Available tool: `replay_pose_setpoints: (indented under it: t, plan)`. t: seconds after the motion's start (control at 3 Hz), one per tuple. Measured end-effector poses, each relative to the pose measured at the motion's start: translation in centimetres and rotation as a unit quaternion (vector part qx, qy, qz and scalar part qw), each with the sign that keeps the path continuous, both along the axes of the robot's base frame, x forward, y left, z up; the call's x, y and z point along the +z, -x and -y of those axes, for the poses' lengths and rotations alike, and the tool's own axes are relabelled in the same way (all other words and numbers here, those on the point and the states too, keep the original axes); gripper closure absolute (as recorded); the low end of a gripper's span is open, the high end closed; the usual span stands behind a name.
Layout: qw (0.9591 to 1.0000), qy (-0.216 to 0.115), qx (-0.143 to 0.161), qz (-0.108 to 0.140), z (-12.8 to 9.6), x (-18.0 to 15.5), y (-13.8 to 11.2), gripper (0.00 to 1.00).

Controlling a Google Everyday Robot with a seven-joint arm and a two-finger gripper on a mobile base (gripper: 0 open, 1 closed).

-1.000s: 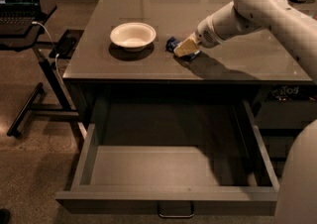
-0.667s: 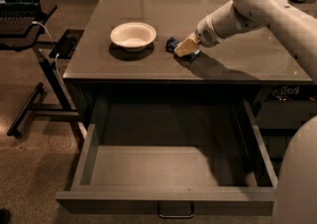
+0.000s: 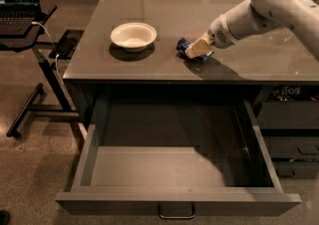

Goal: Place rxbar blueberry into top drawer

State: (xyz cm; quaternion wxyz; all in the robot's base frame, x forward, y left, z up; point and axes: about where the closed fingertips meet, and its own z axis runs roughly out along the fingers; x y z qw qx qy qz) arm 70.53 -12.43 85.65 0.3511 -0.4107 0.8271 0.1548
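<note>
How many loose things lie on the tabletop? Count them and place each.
1. The bowl sits left of centre; the bar is to its right, held in the gripper, which is lifting it off the table. The arm could hide something further back.

No legible text (end effector (image 3: 198, 49) over tabletop (image 3: 149, 0))

The grey table top (image 3: 164, 0) is smooth and glossy, mirroring lamps near the upper edge of the frame. The white bowl (image 3: 133, 35) looks matt. Centre right, the snack bar (image 3: 181, 45) has a shiny dark blue wrapper. The gripper (image 3: 198, 48) holding it shows a dull tan surface, and its arm (image 3: 259, 10) is smooth white plastic. At the bottom, the open drawer (image 3: 174, 201) is matt grey painted metal with a bare metal handle (image 3: 176, 215). The floor (image 3: 30, 169) is speckled and rough.
</note>
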Motion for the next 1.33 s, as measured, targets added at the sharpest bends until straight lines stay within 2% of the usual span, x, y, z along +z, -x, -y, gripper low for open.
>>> replay_pose_setpoints:
  t: [0.67,1.0,1.33]
  plan:
    - [0.9993,-0.009,-0.018,0.030,4.3,2.3,7.7,1.00]
    - [0.9993,-0.011,-0.025,0.027,5.8,1.3,13.0,1.00]
    - [0.9997,-0.013,-0.020,0.001,6.2,-1.5,17.6,1.00]
